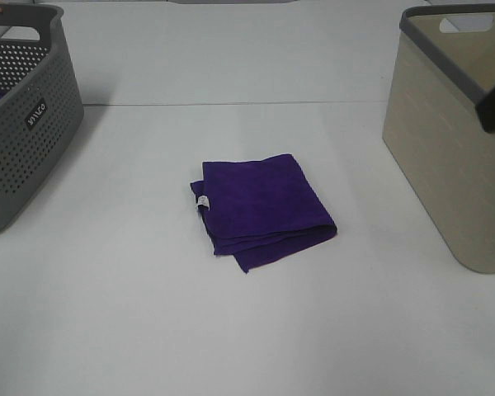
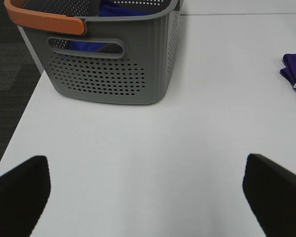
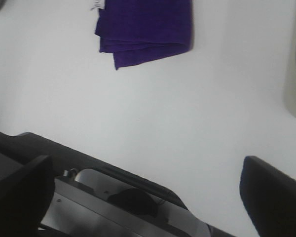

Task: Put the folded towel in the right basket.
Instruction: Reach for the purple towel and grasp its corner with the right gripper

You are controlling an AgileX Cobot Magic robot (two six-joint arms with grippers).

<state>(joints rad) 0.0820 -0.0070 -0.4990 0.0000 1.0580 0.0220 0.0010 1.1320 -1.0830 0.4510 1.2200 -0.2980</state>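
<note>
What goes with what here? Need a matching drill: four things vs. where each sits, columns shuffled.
Things:
1. folded purple cloth towel
2. grey perforated plastic basket
3. beige smooth-walled plastic basket
4. small white fabric tag

Places:
A. right side of the white table
B. on the towel's left edge, seen from the high camera
C. middle of the table, lying flat
D. left side of the table, blue cloth inside

Pairs: 1-C, 2-D, 3-A, 4-B.
</note>
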